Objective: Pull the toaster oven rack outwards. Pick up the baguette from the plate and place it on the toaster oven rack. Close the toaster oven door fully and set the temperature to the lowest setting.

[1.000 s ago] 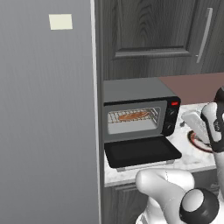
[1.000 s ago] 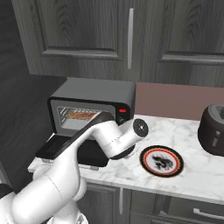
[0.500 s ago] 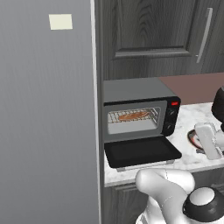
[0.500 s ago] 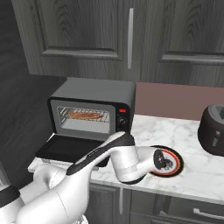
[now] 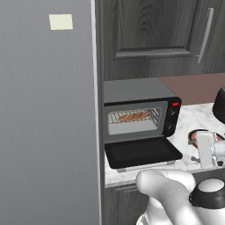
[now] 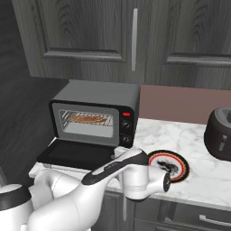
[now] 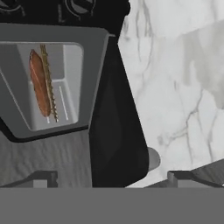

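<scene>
The baguette point(image 5: 133, 117) already lies on the rack point(image 5: 145, 117) inside the oven point(image 6: 94, 113), and the plate point(image 6: 173, 163) near the tabletop's point(image 6: 207, 173) front edge is bare. The door point(image 5: 141, 152) hangs flat open short of that front edge, so closing it looks like the step in hand. The pincer point(image 7: 111, 177) stands wide, holding nothing, just beside the door's outer edge. To do it well, come under that free edge, near the handle, and lift in an arc about the hinge until the door seats fully; then turn the temperature knob point(image 6: 126, 127) to its lowest stop. No brand, label or writing can be read; the pale note point(image 5: 60, 21) on the grey panel is blank.
</scene>
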